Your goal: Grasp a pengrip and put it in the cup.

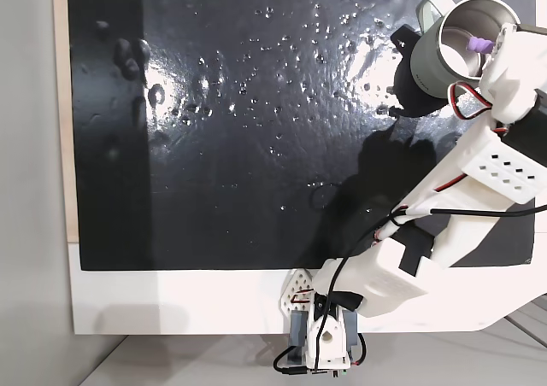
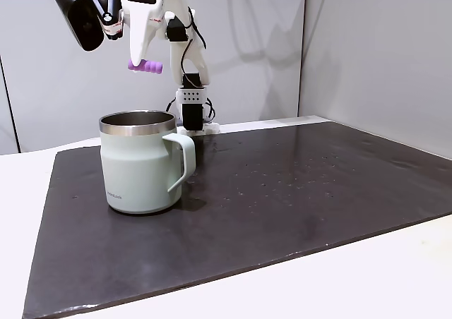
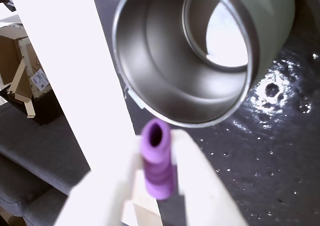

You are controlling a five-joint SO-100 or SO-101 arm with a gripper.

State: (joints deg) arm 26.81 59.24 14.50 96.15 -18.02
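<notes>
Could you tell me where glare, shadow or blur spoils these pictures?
In a fixed view from above, lamp glare whitens the wet black mat and the arm throws a dark shadow on it. In the wrist view, the near hand is overexposed white and soft, the pengrip slightly blurred, and the cup has a bright reflection inside. The side fixed view is evenly lit, with arm shadows on the wall.

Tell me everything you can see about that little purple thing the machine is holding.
The pengrip is a short purple tube, soft-looking, ribbed on the outside, with an open hollow end. It is pinched between the white fingers of the gripper, held in the air above the cup and touching nothing else. In the side-on fixed view it lies roughly level.
</notes>
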